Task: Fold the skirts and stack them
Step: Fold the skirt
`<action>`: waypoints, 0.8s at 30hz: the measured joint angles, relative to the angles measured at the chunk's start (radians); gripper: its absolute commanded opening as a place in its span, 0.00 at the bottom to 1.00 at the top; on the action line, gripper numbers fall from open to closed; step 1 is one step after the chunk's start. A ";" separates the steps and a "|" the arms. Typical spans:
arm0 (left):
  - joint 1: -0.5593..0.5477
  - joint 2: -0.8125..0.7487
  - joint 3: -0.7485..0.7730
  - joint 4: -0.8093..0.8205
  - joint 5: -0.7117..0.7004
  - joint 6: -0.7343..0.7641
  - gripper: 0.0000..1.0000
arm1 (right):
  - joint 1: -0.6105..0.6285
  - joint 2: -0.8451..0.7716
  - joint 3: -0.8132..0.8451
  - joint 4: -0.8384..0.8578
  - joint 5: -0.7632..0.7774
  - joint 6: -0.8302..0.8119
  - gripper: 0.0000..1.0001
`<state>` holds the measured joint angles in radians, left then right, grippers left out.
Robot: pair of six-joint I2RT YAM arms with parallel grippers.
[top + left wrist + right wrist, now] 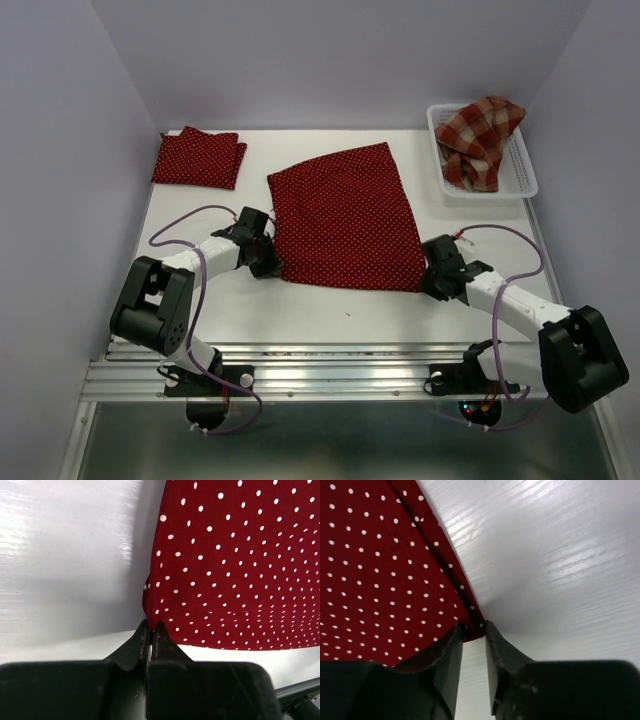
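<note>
Red cloth with tiny white dots lies flat in the middle of the white table: this is the spread skirt. The left claw is pinched tight on its 7 o'clock corner. The right claw sits at the 5 o'clock corner (its jaws a little apart, the hem right at the tips). A folded dotted skirt rests at 10 o'clock. The plaid skirt is bunched in the white basket at 2 o'clock.
</note>
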<state>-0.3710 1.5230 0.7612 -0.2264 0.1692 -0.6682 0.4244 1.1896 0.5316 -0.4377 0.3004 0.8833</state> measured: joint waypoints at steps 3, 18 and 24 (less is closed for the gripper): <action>0.000 0.000 0.000 -0.006 0.015 0.010 0.00 | -0.006 0.000 -0.011 0.032 -0.029 0.005 0.01; 0.000 -0.212 0.010 -0.264 0.128 0.078 0.00 | -0.006 -0.433 0.155 -0.216 -0.044 -0.011 0.01; 0.002 -0.211 0.196 -0.378 0.169 0.114 0.00 | -0.006 -0.359 0.330 -0.242 -0.010 -0.099 0.01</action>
<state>-0.3695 1.3125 0.9569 -0.6044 0.3378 -0.5541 0.4179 0.8310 0.8619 -0.6800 0.2901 0.7841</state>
